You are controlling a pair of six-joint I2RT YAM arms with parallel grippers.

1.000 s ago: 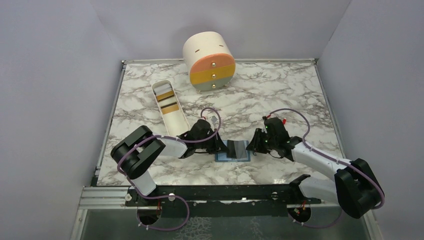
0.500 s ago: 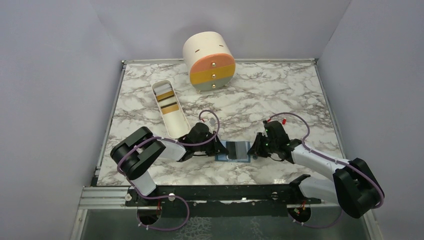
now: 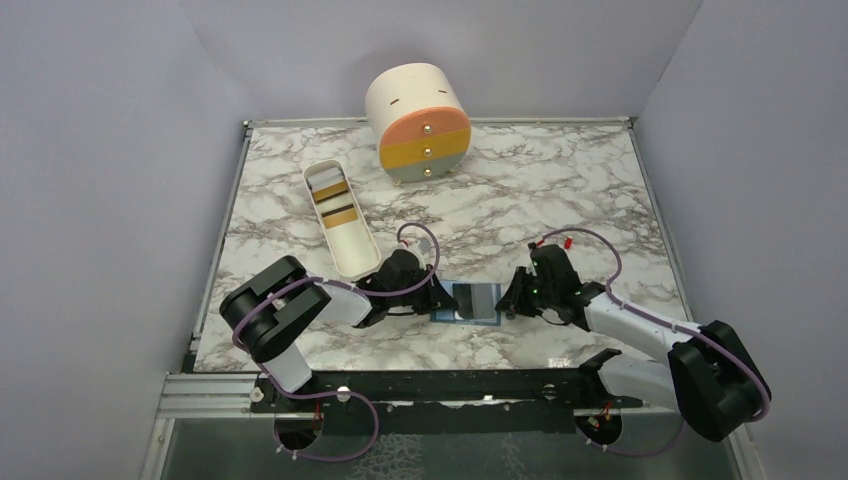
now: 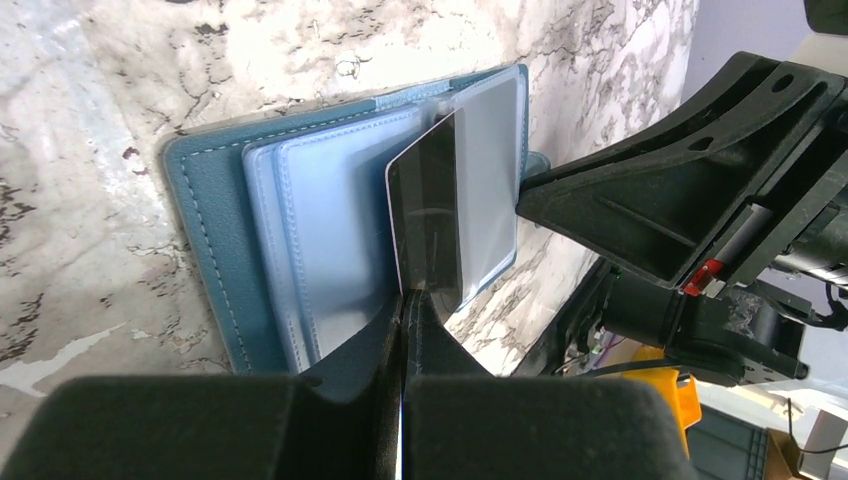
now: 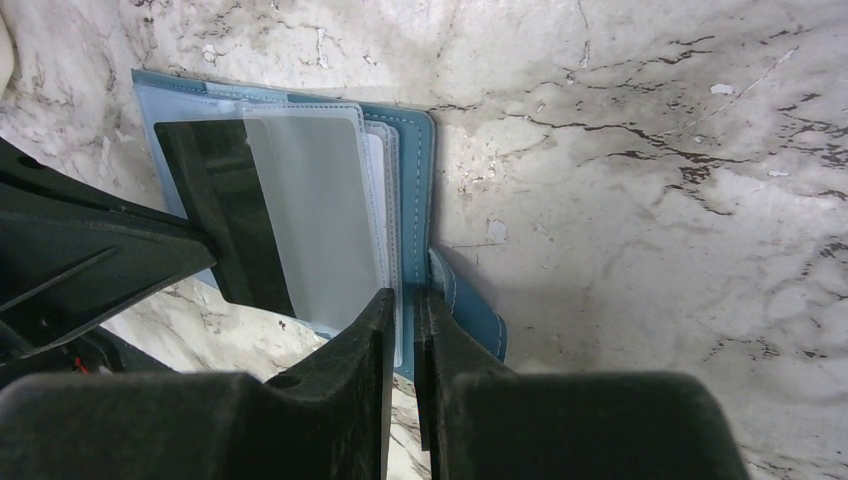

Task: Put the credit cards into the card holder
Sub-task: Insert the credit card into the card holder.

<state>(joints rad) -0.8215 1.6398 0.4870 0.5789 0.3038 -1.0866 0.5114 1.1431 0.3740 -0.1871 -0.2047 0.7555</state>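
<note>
Marble-pattern worktop [image 3: 560,190], plain grey walls. Card holder [image 3: 470,300] lies open at near centre, between both arms: blue stitched cover, paler lining, frosted clear sleeve [image 5: 315,210], all flat and rectangular. Left gripper [image 4: 403,300] is clenched on a dark card [image 4: 428,225], thin, stiff, glossy, tilted w/ far edge against the sleeve; entry into a pocket can't be confirmed. Right gripper [image 5: 405,310] pinches the holder edge on its own side, prob. steadying it. Est. progress: early. Two gold, dark-striped credit cards [image 3: 335,190] wait in the white tray [image 3: 352,248], rear left.
</note>
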